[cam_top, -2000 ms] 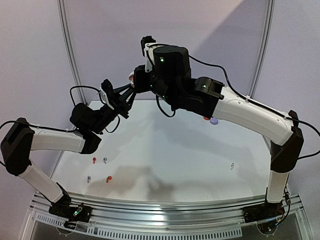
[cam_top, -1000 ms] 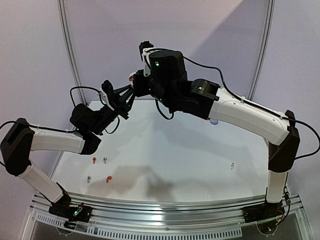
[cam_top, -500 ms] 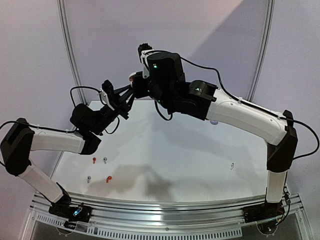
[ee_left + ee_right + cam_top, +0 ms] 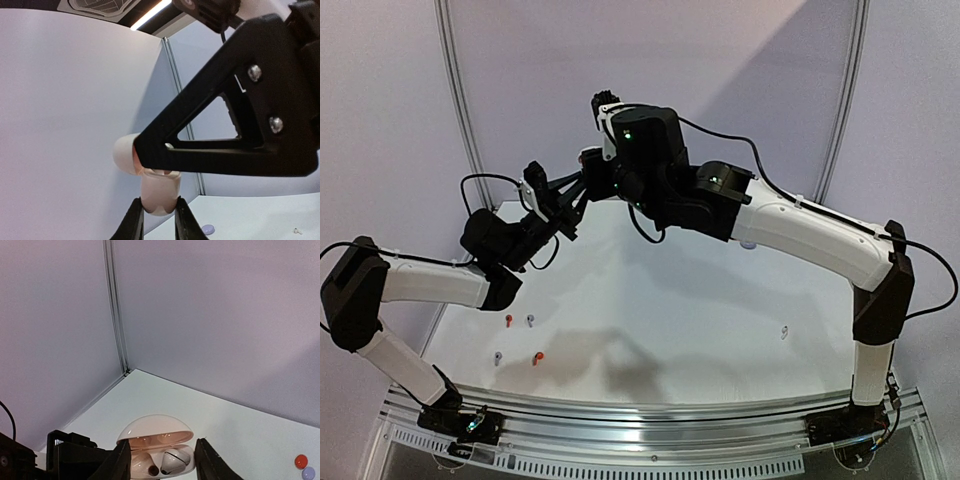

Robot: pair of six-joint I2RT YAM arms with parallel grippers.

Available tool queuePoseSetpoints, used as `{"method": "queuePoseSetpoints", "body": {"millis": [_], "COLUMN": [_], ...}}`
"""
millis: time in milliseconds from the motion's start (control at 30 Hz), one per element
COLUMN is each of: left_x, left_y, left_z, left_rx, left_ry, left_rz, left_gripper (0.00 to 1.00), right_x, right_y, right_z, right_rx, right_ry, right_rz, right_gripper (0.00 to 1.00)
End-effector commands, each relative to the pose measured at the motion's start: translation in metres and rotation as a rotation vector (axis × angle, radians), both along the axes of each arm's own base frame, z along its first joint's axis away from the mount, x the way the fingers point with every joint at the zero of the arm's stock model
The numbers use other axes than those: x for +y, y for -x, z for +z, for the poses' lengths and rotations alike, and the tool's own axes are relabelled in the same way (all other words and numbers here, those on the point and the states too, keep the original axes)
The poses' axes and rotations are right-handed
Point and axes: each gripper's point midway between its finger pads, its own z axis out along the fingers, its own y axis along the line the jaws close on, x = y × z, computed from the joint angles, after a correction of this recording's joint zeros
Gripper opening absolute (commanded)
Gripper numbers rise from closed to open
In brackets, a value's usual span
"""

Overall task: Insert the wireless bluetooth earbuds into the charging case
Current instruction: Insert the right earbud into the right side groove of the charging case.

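Observation:
Up above the table's back left, my left gripper is shut on the base of a pale pink-white charging case. In the right wrist view the case has its lid up. One white earbud sits in its right socket and the left socket is a dark hole. My right gripper is open, with one finger on either side of the case. From above, the left gripper and right gripper meet and hide the case. On the table lie red earbuds, grey earbuds and a white earbud.
A second red bud and a second grey bud lie near the front left. A red case and a lavender case sit at the back right, mostly under the right arm from above. Walls close the back and left.
My right gripper's jaws have spread apart, and its wrist has edged slightly left and down over the case. The left arm and the loose buds have not moved.

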Motion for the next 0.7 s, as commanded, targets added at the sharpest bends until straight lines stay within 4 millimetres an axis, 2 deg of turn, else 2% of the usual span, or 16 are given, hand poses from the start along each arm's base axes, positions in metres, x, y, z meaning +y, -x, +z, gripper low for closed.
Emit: {"method": "queuePoseSetpoints", "body": {"millis": [0, 300, 467, 667], "left_x": [0.01, 0.01, 0.01, 0.011], "left_y": [0.011, 0.01, 0.009, 0.009], "left_z": [0.02, 0.018, 0.017, 0.018], "left_rx": [-0.048, -0.034, -0.022, -0.025], "left_ry": [0.065, 0.068, 0.068, 0.07], "left_rz": [-0.007, -0.017, -0.02, -0.019], "left_gripper": [0.0, 0.0, 0.0, 0.0], "right_x": [-0.008, -0.019, -0.024, -0.033], "right_y": [-0.004, -0.001, 0.0, 0.0], "right_z": [0.003, 0.031, 0.048, 0.056], "right_rx": [0.002, -0.031, -0.049, -0.041], "right_ry": [0.013, -0.024, -0.028, -0.036], "right_rz": [-0.022, -0.02, 0.002, 0.014], "right_gripper": [0.48, 0.57, 0.73, 0.81]}}
